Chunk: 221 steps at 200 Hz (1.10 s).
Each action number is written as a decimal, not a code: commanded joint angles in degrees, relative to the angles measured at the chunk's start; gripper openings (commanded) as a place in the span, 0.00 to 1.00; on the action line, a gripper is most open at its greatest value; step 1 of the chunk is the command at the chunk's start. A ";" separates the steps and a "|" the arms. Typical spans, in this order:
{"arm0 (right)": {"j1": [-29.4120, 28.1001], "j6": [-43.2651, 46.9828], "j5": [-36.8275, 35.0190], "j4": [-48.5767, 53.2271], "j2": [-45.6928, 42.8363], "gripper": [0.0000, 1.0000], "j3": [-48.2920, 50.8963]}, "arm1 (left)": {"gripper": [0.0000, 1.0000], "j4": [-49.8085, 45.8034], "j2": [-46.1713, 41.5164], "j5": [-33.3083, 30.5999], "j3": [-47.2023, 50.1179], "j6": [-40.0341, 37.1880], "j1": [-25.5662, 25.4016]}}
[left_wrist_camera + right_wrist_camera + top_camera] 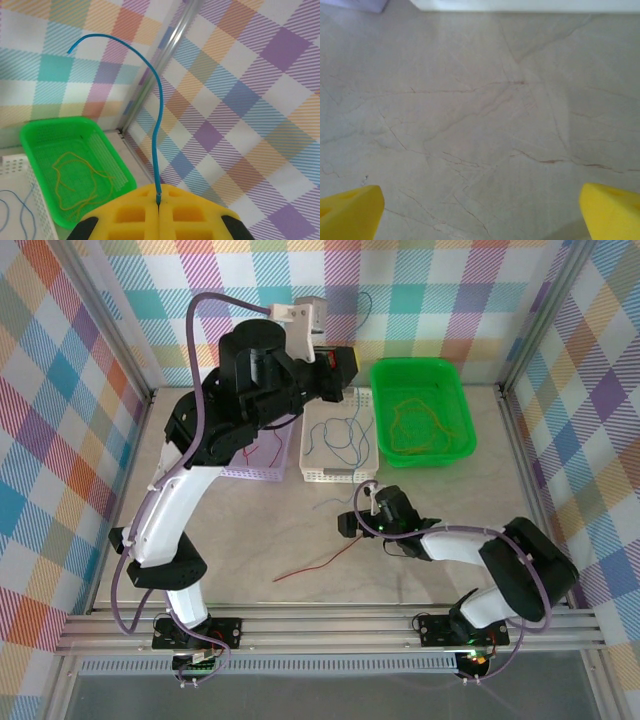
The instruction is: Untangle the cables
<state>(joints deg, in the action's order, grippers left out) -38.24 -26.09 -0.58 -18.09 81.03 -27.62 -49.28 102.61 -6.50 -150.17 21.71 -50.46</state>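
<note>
My left gripper [159, 200] is raised high, its yellow fingers [130, 215] pressed together on the end of a blue cable [156, 135] that arcs up and to the left against the checked wall. In the top view this gripper [345, 366] hangs over the back of the white basket [312, 472], where more blue cable [338, 435] lies. A yellow-orange cable [75, 182] is coiled in the green basket [107, 145]. A red cable [318, 565] lies loose on the table. My right gripper [358, 521] is low over bare marble, open, with its fingertips [351, 210] far apart.
A purple basket [262, 472] with a red wire stands left of the white one, partly under my left arm. The green basket [452, 375] sits at the back right. Checked walls and metal rails [330, 625] close in the table.
</note>
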 commanded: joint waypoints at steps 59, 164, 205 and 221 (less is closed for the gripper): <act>-0.08 6.03 -8.84 13.61 -30.58 1.00 2.77 | 0.00 9.04 8.77 2.41 -2.07 -2.80 10.56; -0.08 5.70 -8.74 10.22 -44.33 1.00 13.68 | 0.00 18.41 23.73 4.30 -5.01 -2.87 15.34; -0.08 5.64 -8.18 9.54 -44.90 1.00 13.99 | 0.00 16.33 27.72 3.72 -4.70 -4.45 15.56; -0.08 5.63 -7.71 9.46 -45.13 1.00 14.09 | 0.00 16.39 28.81 2.96 -3.78 -5.25 15.63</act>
<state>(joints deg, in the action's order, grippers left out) -38.22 -20.86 -8.58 -6.66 36.86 -14.15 -33.67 129.75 -3.25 -153.49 18.57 -35.42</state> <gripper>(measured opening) 0.996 0.041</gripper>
